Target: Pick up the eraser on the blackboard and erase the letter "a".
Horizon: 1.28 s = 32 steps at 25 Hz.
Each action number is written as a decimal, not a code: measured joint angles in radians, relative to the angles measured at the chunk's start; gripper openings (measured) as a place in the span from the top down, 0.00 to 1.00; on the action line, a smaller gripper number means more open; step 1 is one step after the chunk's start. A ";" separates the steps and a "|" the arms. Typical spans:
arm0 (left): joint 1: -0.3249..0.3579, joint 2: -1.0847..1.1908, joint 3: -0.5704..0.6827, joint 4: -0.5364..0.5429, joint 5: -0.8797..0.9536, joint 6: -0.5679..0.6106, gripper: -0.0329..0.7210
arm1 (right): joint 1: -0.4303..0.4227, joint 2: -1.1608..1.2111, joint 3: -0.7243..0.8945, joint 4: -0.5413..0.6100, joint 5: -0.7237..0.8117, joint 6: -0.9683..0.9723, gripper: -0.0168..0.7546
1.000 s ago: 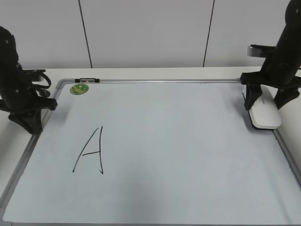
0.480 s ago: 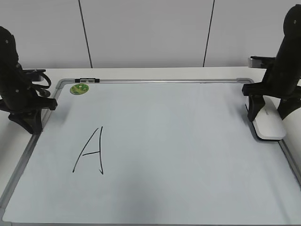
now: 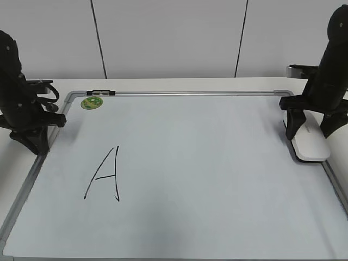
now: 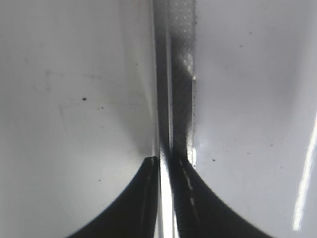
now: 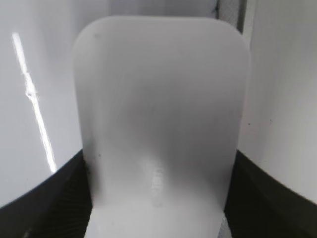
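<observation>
The white eraser lies on the blackboard at its right edge. My right gripper stands over the eraser with a finger pressed against each long side. In the right wrist view the eraser fills the space between the jaws. No small lowercase "a" shows anywhere on the board. The only writing is a tall capital "A" at the lower left. My left gripper is shut and empty at the board's left frame, which runs under its jaws.
A round green magnet sits at the board's top left corner. The board's silver frame runs along the white table. The board's surface is bare between the "A" and the eraser.
My right gripper and the eraser moved a little right and toward the front along the board's right edge, then stayed still. The left arm has not moved.
</observation>
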 joint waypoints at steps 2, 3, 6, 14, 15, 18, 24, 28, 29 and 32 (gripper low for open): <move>0.000 0.000 0.000 0.000 0.000 0.000 0.85 | 0.000 0.000 0.000 -0.002 0.000 0.000 0.29; 0.000 0.000 0.000 0.000 0.000 0.000 0.85 | 0.000 0.000 0.000 -0.004 0.000 0.000 0.29; 0.000 0.000 0.000 0.000 0.000 0.000 0.85 | 0.000 0.000 0.000 -0.012 0.000 0.000 0.29; 0.000 0.000 0.000 0.000 0.000 0.000 0.85 | 0.000 0.000 0.000 -0.030 0.000 0.000 0.29; 0.000 0.000 0.000 0.000 0.000 0.000 0.85 | 0.000 0.000 0.000 -0.030 0.000 0.000 0.29; 0.000 0.000 0.000 0.000 0.000 0.000 0.85 | 0.000 0.012 0.000 -0.030 0.000 0.000 0.29; 0.000 0.000 -0.001 0.000 0.000 0.000 0.85 | 0.000 0.025 0.000 -0.030 0.000 0.000 0.29; 0.000 0.000 -0.001 0.000 0.000 0.000 0.84 | 0.000 0.025 0.000 -0.030 0.000 0.000 0.29; 0.000 0.000 -0.001 0.000 0.000 0.000 0.84 | 0.000 0.025 0.000 -0.030 0.000 0.000 0.28; 0.000 0.000 -0.001 0.000 0.000 0.000 0.84 | 0.000 0.025 0.000 -0.030 0.000 0.000 0.18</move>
